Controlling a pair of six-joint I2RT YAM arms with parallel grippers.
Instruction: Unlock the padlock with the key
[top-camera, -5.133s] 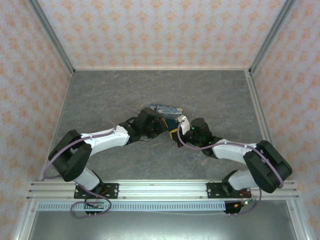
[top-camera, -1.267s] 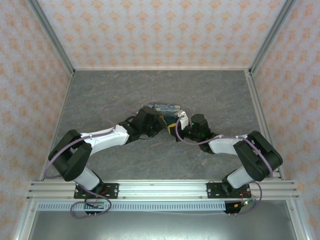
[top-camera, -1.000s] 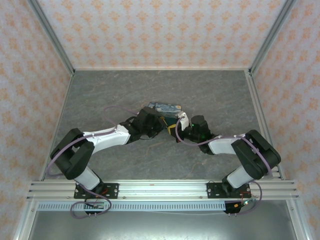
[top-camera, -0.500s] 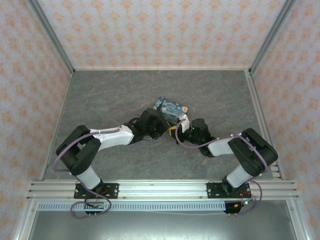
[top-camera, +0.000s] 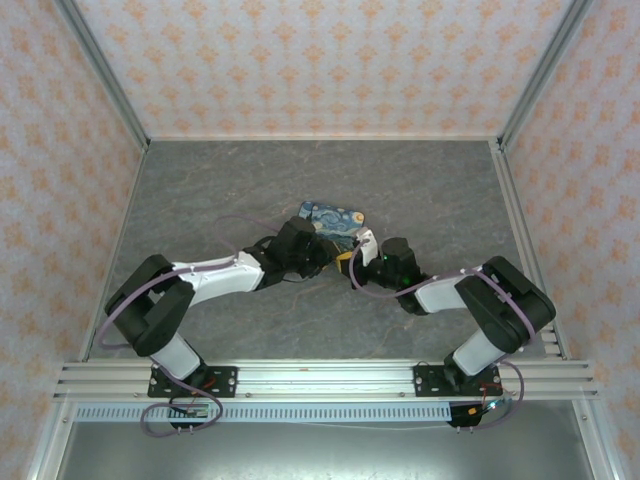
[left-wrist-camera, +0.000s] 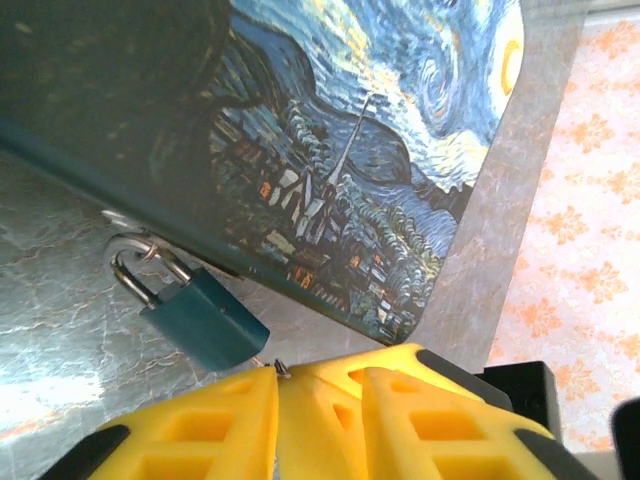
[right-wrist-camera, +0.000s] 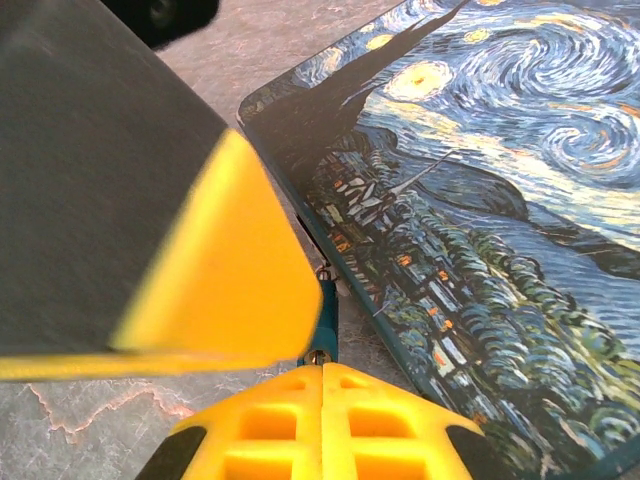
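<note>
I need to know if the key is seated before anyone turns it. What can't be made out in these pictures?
Key's blade: left wrist view, yellow fingers and the bottom edge cover everything below the padlock.
Right wrist view: teal piece at the shut right end effector, key or padlock, too blurred to say.
Top external view: padlock too small, tucked between the wrists beside the starry-night box.

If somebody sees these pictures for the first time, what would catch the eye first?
The starry-night box, blue with yellow swirls, draws the eye first; it sits mid-table, just beyond where the two arms meet. In the left wrist view a small dark teal padlock is hooked by its shackle at the box's edge, with bright yellow fingers close below it in the picture.
</note>
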